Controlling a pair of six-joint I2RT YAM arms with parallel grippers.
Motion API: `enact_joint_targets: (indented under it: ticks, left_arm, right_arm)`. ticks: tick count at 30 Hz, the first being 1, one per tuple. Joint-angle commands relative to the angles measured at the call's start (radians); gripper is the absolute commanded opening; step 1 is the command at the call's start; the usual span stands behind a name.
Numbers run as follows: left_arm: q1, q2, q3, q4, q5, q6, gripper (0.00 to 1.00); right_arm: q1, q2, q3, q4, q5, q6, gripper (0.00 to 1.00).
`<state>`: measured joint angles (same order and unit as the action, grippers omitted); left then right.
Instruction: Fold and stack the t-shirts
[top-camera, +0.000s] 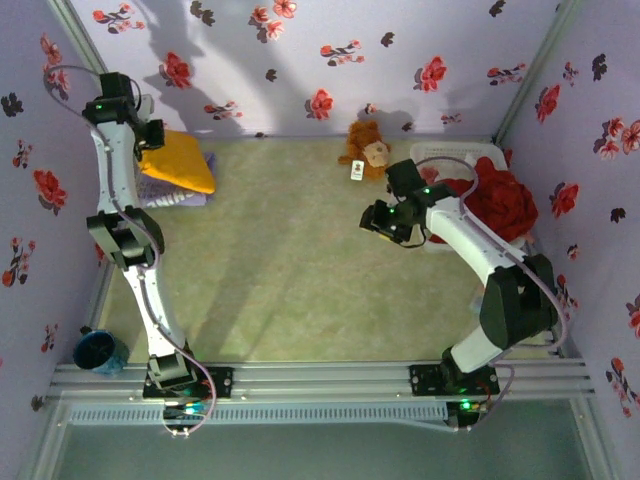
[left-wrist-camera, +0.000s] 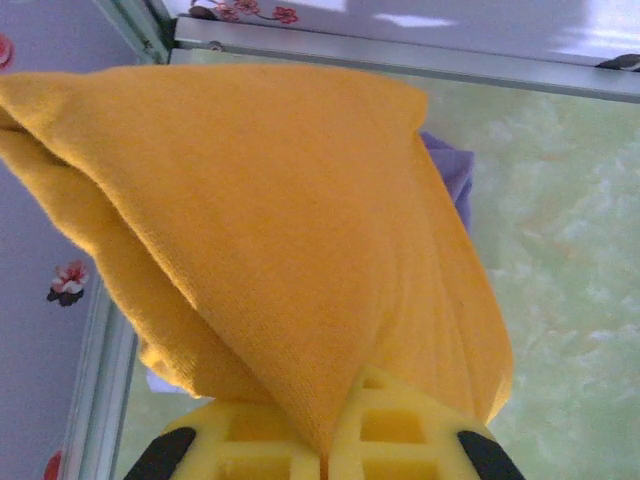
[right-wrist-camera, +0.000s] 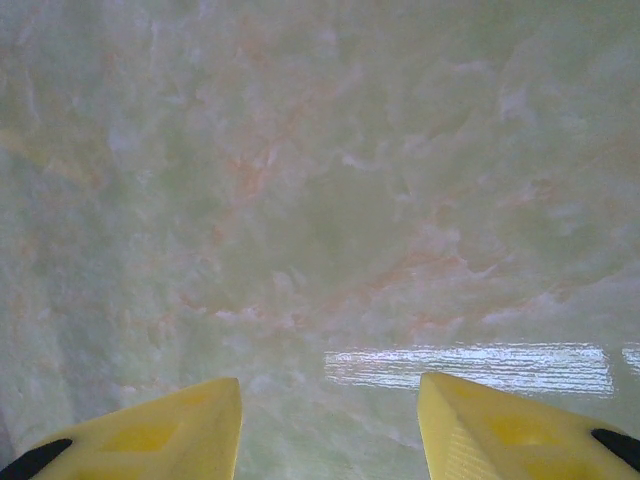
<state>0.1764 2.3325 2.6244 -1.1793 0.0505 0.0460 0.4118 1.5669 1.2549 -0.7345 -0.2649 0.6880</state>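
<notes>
holding the orange-yellow t-shirt (top-camera: 182, 160): the left gripper (top-camera: 150, 138) is out at the far-left corner of the table (top-camera: 300, 290), jaws clenched on the cloth. from the left wrist camera the two yellow fingers (left-wrist-camera: 400, 435) sit pressed together at the bottom edge with a fold of the orange fabric pinched in the seam between them. the rest of the shirt fans out wide and bunched above them. the lavender t-shirt (top-camera: 165, 193) lies on the table at the far left, just nearer than the orange one. from above the orange one overlaps its far edge, and a lavender corner pokes out past the orange cloth's right side in the wrist view. can't tell whether the two shirts are touching or the orange one hangs just over it. the right gripper (right-wrist-camera: 328, 385) is right of centre over bare tabletop, jaws released and standing apart, nothing between the fingers but marbled green surface. the white basket (top-camera: 450, 152) is at the far right with a red cloth (top-camera: 503, 200) heaped in it, right beside that arm's wrist. a brown plush toy (top-camera: 368, 150) sits against the back wall. a blue mug (top-camera: 98, 352) is at the near-left corner by the rail.
</notes>
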Motion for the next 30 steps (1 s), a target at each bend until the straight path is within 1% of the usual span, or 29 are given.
enact_joint_targets:
  ticks: [1, 4, 6, 9, 11, 17, 24, 28, 30]
  left_arm:
    - [-0.040, -0.014, 0.005, 0.045, 0.046, 0.057, 0.00]
    - [-0.088, -0.024, 0.002, 0.056, 0.061, 0.102, 0.00]
    - [-0.121, -0.039, -0.037, 0.082, 0.041, 0.153, 0.00]
    - [-0.131, -0.055, -0.103, 0.116, 0.010, 0.220, 0.00]
    - [-0.115, -0.052, -0.112, 0.110, -0.016, 0.226, 0.00]
    - [-0.047, -0.051, -0.110, 0.113, -0.006, 0.217, 0.00]
    - [-0.004, -0.048, -0.079, 0.118, 0.010, 0.200, 0.00]
    - [0.035, -0.019, -0.119, 0.124, 0.054, 0.227, 0.00]
    - [0.056, 0.000, -0.147, 0.143, 0.060, 0.242, 0.00]
  right_arm:
    - [0.011, 0.018, 0.028, -0.017, 0.009, -0.007, 0.51]
    - [0.014, 0.014, 0.018, -0.014, 0.010, -0.005, 0.51]
    - [0.015, 0.009, 0.010, -0.016, 0.014, -0.007, 0.51]
    - [0.015, 0.006, 0.006, -0.022, 0.017, -0.011, 0.51]
    - [0.015, 0.007, 0.007, -0.024, 0.019, -0.014, 0.51]
    - [0.015, 0.046, 0.038, -0.033, 0.007, -0.019, 0.51]
    - [0.025, 0.101, 0.105, -0.055, 0.004, -0.030, 0.51]
    - [0.030, 0.111, 0.109, -0.063, 0.005, -0.035, 0.51]
    - [0.031, 0.116, 0.107, -0.066, 0.001, -0.037, 0.51]
